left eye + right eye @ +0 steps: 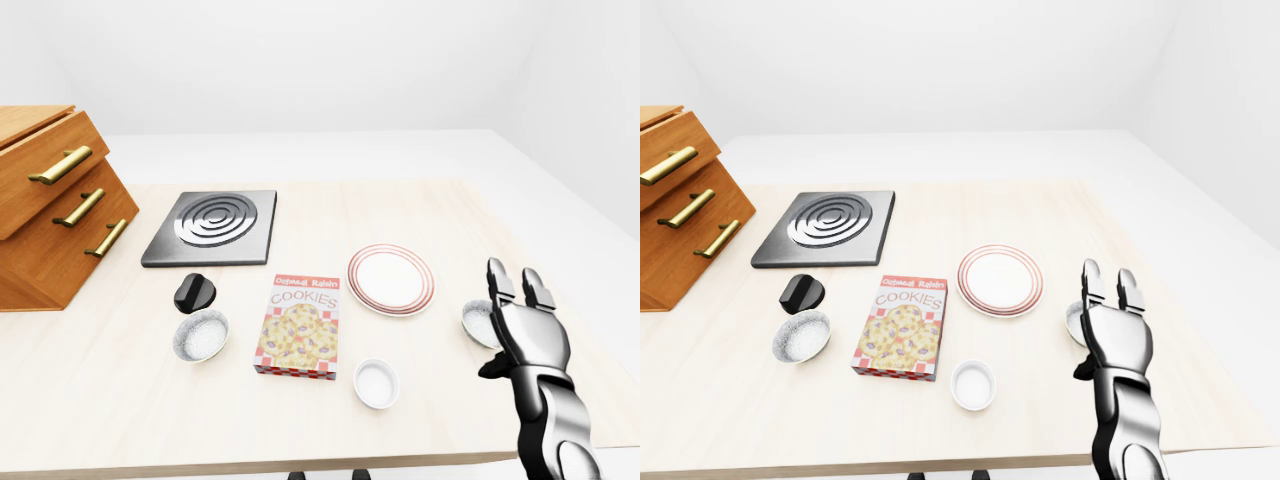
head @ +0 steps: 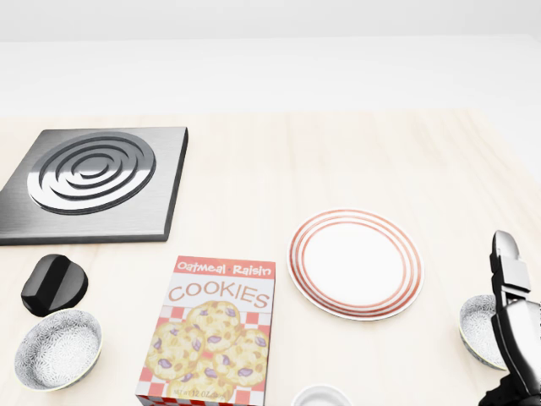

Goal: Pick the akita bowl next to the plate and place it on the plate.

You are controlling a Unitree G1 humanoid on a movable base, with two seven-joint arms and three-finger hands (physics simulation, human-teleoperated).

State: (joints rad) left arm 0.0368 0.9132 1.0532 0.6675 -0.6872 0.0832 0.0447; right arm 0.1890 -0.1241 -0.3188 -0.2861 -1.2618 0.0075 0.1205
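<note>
The akita bowl (image 2: 478, 328), grey-speckled with a pale rim, sits on the table just right of the plate (image 2: 355, 263), which is white with red rings. My right hand (image 1: 516, 287) stands upright over the bowl's right side with its fingers spread open and nothing in them. It hides the bowl's right half in the head view. In the left-eye view the bowl (image 1: 477, 322) peeks out to the left of the hand. My left hand does not show in any view.
A cookie box (image 2: 214, 330) lies left of the plate. Farther left are a second speckled bowl (image 2: 57, 348), a black knob-like object (image 2: 54, 282) and a stove burner (image 2: 93, 179). A white ramekin (image 1: 377, 383) sits below the plate; a wooden drawer cabinet (image 1: 50, 200) stands at far left.
</note>
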